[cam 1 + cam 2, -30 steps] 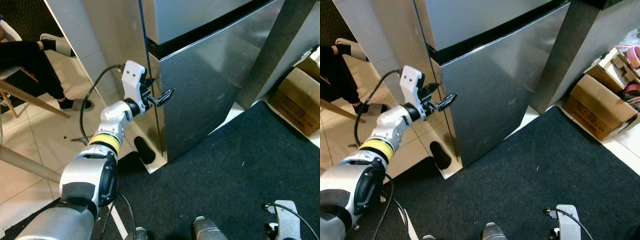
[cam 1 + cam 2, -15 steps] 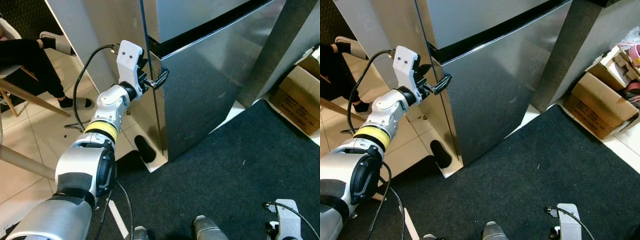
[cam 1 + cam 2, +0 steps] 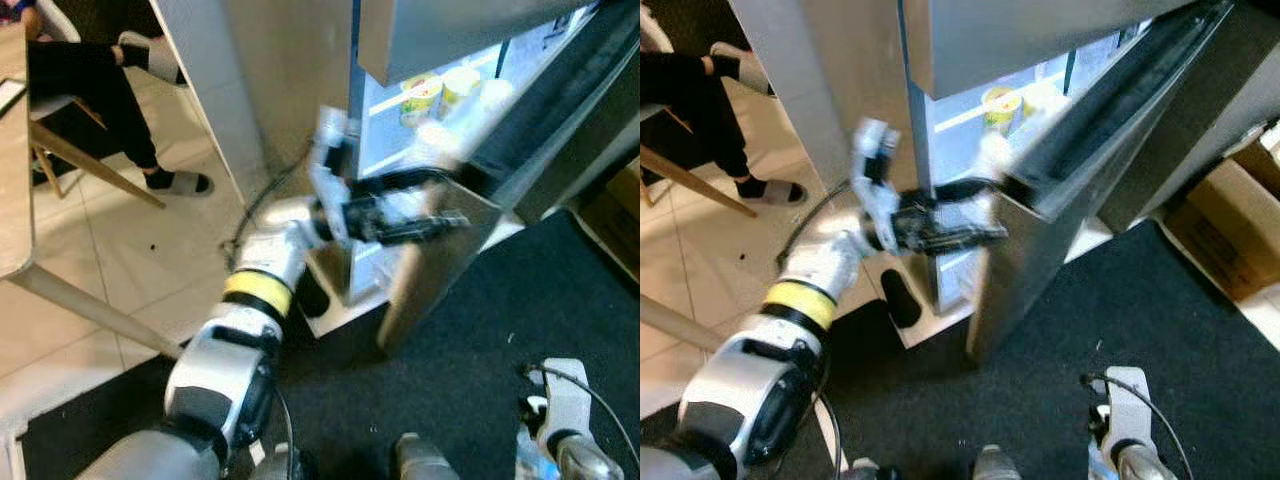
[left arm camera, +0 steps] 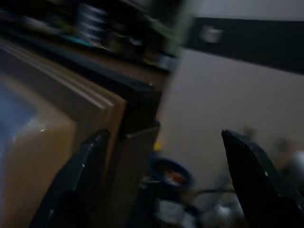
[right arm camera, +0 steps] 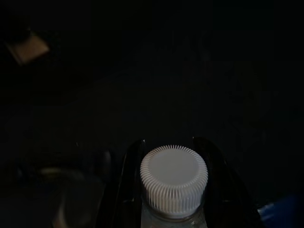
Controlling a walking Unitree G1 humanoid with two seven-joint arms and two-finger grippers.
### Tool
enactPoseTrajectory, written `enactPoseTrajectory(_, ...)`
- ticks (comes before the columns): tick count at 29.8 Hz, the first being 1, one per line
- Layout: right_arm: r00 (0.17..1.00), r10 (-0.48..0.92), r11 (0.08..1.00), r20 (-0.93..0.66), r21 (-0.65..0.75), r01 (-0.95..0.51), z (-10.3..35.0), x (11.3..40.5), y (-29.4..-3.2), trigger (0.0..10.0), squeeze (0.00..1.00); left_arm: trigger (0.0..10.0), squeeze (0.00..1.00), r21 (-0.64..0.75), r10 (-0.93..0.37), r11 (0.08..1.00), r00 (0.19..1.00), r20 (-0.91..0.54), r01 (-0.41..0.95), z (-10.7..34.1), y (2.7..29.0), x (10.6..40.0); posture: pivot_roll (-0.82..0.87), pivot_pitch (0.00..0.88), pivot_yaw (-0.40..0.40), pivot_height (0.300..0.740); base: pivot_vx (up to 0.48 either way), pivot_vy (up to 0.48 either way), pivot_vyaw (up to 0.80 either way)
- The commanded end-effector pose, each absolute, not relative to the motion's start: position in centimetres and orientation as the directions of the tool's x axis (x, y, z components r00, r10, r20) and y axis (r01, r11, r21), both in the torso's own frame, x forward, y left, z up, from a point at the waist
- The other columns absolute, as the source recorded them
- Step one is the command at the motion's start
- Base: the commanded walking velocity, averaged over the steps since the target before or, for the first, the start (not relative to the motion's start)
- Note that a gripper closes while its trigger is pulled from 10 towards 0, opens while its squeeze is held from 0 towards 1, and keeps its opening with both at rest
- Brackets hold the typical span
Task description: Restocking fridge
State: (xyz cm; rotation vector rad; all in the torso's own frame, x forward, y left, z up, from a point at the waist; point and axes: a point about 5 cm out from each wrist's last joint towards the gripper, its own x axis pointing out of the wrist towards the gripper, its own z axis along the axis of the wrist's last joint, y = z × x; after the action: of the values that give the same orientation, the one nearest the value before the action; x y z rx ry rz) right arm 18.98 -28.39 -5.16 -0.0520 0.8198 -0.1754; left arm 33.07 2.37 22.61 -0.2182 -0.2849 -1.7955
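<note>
**Fridge door now swinging open, bottle waiting below**

Nearest the camera, the right gripper [image 5: 173, 190] is hanging low over the dark mat [image 3: 560, 300], its two black fingers pinching a clear bottle with a ribbed white cap [image 5: 174, 179] just under the cap.

Further out, the left arm is reaching forward, and the left gripper [image 3: 425, 205] is sitting at the edge of the lower fridge door [image 3: 1080, 190]. Its fingers are spread apart, one on each side of the door edge, with blur hiding the contact. A moment ago this door was shut; it is now standing partly open, exposing the lit interior and tubs on a shelf [image 3: 440, 90].

Beyond, to the left, a seated person's legs [image 3: 110, 110] are resting on pale tiles.

With the shelves reachable, loading the bottle is likely the coming step.
</note>
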Motion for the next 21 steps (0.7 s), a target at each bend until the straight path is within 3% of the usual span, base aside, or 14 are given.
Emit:
enactPoseTrajectory(1,0.604,-0.189,0.98,-0.774,-0.109,0.167,-6.4,16.7,-28.4,10.0,0.0,10.0,0.0,0.055,-0.906,-0.32,-0.322,0.273,0.946,21.4,2.3,31.6,-0.19,0.177,0.061,0.74,0.0,0.0,0.0)
enactPoseTrajectory(4,0.604,-0.187,0.98,-0.775,-0.103,0.171,-6.5,16.7,-28.3,10.0,0.0,10.0,0.0,0.024,-0.909,-0.346,-0.342,0.24,0.938,19.9,2.2,30.8,-0.18,0.171,0.064,0.74,0.0,0.0,0.0)
enactPoseTrajectory(8,0.599,-0.172,0.982,-0.782,-0.09,0.166,-6.7,16.7,-27.7,10.0,0.0,10.0,0.0,-0.055,-0.955,-0.264,-0.253,0.152,0.963,16.1,2.9,30.5,-0.18,0.164,0.068,0.74,0.0,0.0,0.0)
enactPoseTrajectory(10,0.6,-0.162,0.984,-0.784,-0.079,0.163,-6.8,16.7,-27.4,10.0,0.0,10.0,0.0,-0.093,-0.987,-0.153,-0.148,0.054,0.984,13.2,4.0,30.6,-0.17,0.157,0.07,0.74,0.0,0.0,0.0)
enactPoseTrajectory(11,0.6,-0.162,0.984,-0.784,-0.079,0.163,-6.8,16.7,-27.4,10.0,0.0,10.0,0.0,-0.093,-0.987,-0.153,-0.148,0.054,0.984,13.2,4.0,30.6,-0.17,0.157,0.07,0.74,0.0,0.0,0.0)
enactPoseTrajectory(14,0.614,-0.139,0.987,-0.777,-0.058,0.151,-6.8,17.1,-26.7,10.0,0.0,10.0,0.0,-0.155,-0.981,0.143,0.119,-0.154,0.977,7.8,7.2,30.4,-0.16,0.143,0.071,0.74,0.0,0.0,0.0)
enactPoseTrajectory(15,0.614,-0.139,0.987,-0.777,-0.058,0.151,-6.8,17.1,-26.7,10.0,0.0,10.0,0.0,-0.155,-0.981,0.143,0.119,-0.154,0.977,7.8,7.2,30.4,-0.16,0.143,0.071,0.74,0.0,0.0,0.0)
enactPoseTrajectory(16,0.633,-0.124,0.988,-0.764,-0.039,0.146,-6.6,17.8,-26.4,10.0,0.0,10.0,0.0,-0.182,-0.913,0.36,0.304,-0.272,0.915,5.0,9.8,29.9,-0.15,0.125,0.071,0.74,0.0,0.0,0.0)
enactPoseTrajectory(18,0.633,-0.124,0.988,-0.764,-0.039,0.146,-6.6,17.8,-26.4,10.0,0.0,10.0,0.0,-0.182,-0.913,0.36,0.304,-0.272,0.915,5.0,9.8,29.9,-0.15,0.125,0.071,0.74,0.0,0.0,0.0)
enactPoseTrajectory(21,0.676,-0.076,0.993,-0.733,0.005,0.118,-6.0,19.4,-25.7,10.0,0.0,10.0,0.0,-0.201,-0.705,0.687,0.575,-0.414,0.698,1.4,14.6,28.9,-0.14,0.108,0.067,0.74,0.0,0.0,0.0)
